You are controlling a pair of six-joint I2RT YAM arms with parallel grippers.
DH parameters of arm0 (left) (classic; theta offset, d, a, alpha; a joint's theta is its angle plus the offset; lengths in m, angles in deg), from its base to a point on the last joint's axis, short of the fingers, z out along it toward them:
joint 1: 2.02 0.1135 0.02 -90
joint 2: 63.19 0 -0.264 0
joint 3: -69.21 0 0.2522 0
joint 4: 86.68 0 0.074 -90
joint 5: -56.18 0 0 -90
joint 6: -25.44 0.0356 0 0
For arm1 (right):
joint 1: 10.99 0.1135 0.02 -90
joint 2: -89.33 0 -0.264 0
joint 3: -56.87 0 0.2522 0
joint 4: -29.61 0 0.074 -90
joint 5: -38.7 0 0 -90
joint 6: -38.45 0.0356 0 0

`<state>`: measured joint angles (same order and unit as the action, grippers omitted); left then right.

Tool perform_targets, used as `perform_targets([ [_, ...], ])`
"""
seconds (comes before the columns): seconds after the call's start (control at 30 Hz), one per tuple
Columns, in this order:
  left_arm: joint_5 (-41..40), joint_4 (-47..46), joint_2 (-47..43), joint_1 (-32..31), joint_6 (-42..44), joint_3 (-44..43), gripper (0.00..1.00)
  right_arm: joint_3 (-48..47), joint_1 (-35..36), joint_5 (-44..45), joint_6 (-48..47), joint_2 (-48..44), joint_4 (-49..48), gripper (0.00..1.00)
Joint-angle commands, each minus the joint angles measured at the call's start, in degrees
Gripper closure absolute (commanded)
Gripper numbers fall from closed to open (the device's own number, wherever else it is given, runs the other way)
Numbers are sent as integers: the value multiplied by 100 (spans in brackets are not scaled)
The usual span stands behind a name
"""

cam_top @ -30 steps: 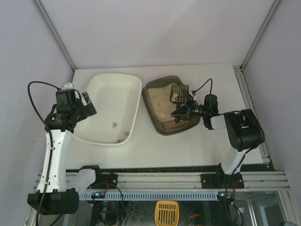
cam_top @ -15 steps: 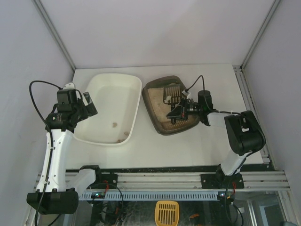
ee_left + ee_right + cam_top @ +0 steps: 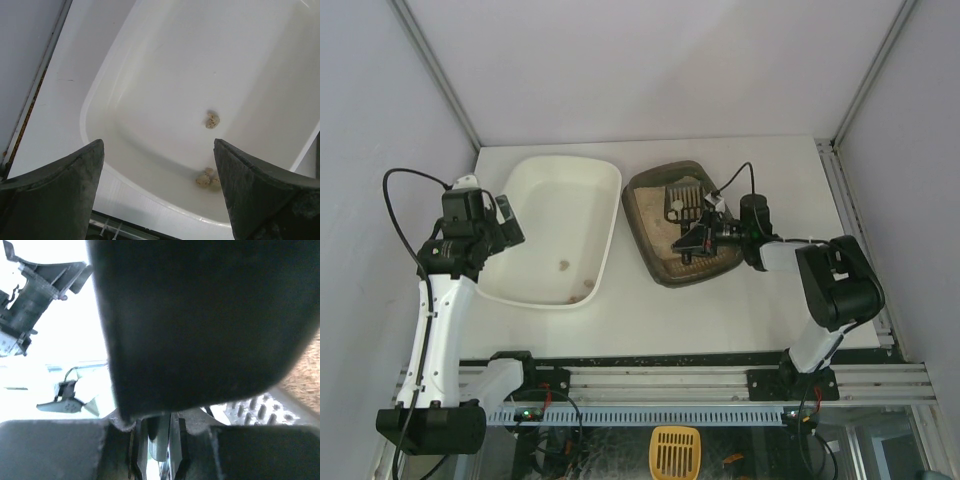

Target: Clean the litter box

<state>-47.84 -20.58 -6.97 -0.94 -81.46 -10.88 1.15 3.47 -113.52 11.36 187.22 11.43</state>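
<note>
**Top external view: scoop lowered in the litter box (image 3: 642,186), left arm over the white tray (image 3: 565,185)**

The small dark litter box sits on the surface (image 3: 740,300) right of centre. Its left rim lies just beside the larger white tray, and beige litter (image 3: 650,215) covers its floor. The right fingers (image 3: 696,240) are pressed together on the handle of a dark slotted scoop (image 3: 683,200). The scoop's head lies over the litter toward the far side of the box. From the right wrist, the finger pads fill most of the picture, with a thin strip of the handle pinched between them and a corner of the slotted head at lower right. The left fingers (image 3: 55,195) are spread wide and hold nothing. They hover above the tray's left side. Inside the tray, sandy clumps (image 3: 212,120) lie on the floor near its near wall, one alone and a small cluster closer to the rim.
</note>
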Motion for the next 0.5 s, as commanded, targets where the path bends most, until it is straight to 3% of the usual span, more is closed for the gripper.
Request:
perform_targets([
  [0.0, -149, -245, -66, -25, 54, -29, 6, -181, -512, -257, 1069, -9, -1264, 100],
  [0.07, -160, -245, -74, -24, 80, -14, 6, -178, -641, -296, 1405, 174, -1502, 100],
  [0.2, -216, -225, -87, -26, 117, -4, 6, -241, 71, -378, 765, 143, -559, 100],
  [0.37, -59, -268, -72, -27, 103, 17, 5, 63, -498, -370, 2639, 624, -3176, 100],
  [0.47, -78, -234, -66, -28, 121, -20, 5, 68, -146, -396, 2703, 630, -3327, 100],
])
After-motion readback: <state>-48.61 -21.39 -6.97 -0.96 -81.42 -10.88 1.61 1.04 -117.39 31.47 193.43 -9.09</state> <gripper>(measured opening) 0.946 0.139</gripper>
